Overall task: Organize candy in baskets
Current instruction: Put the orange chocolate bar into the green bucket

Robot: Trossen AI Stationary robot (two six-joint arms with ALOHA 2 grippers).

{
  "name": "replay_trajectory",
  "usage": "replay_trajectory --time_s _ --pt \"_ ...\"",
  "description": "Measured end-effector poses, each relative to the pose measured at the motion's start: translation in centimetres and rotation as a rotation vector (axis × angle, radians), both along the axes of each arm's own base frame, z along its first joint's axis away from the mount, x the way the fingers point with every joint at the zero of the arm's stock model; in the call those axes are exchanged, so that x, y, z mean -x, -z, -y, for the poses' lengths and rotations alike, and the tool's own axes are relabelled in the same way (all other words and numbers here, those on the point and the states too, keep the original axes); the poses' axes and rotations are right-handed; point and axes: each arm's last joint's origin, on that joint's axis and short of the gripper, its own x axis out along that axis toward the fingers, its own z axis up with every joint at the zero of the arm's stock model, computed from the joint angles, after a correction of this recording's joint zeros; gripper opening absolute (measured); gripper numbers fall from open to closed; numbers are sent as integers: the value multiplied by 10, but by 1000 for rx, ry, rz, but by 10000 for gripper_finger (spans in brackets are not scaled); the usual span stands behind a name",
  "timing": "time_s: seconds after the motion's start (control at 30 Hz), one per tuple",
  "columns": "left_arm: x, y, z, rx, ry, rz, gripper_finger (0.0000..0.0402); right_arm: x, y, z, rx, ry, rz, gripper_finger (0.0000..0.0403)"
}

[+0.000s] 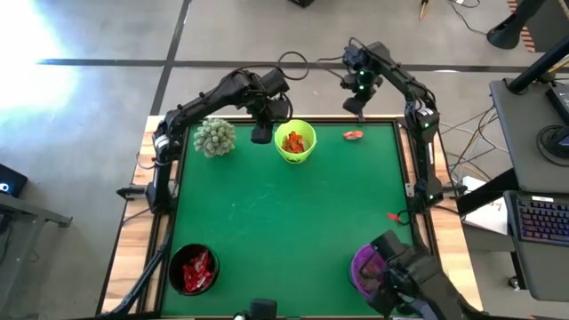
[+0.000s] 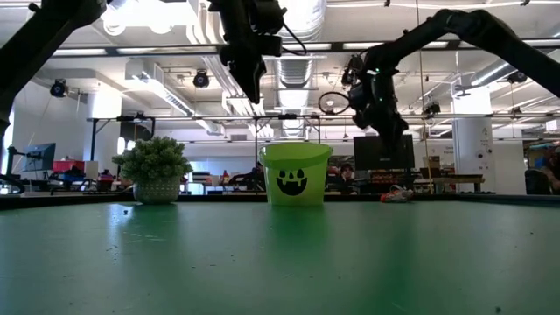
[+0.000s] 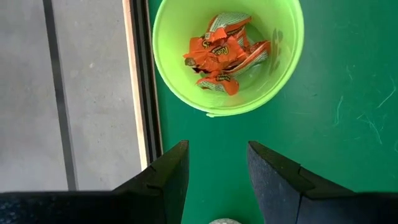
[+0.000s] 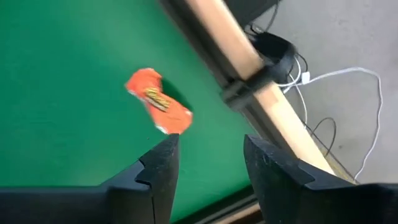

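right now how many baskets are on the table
3: green basket at the far edge beside the plant, black basket at the near left corner, purple basket near right, partly hidden by equipment.

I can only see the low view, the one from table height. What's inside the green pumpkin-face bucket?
Observer: Orange wrapped candies fill the lime green basket; the left wrist view looks straight into it.
Operator: Are there more buckets?
Observer: Yes, a black basket holding red candy sits at the near left corner, and a purple basket at the near right.
Operator: Is the right gripper holding that candy by the far edge?
Observer: No. The right gripper is open and empty, hovering above the loose orange candy.
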Motion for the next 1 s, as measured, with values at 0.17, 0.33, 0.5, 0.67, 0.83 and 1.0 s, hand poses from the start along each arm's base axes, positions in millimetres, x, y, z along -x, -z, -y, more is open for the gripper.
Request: replay_trajectory --time_s 0.17,0.33,0.5,0.67,0.83,1.0 --pt "0 0 0 0 -2 0 144 -18 2 -12 -9 2 -2 189" --pt "0 0 0 2 -3 -2 144 -32 9 -23 -37 100 -25 195" --pt "2 0 0 7 -4 -12 144 -46 20 -38 -90 123 -45 195" --pt "6 1 -4 16 -13 -31 144 -58 27 -57 -107 131 -85 195" --pt "9 1 -9 14 -29 -31 144 -64 33 -68 -80 78 -158 195" --pt "10 1 -11 13 -28 -31 144 -58 47 -70 -101 67 -221 195"
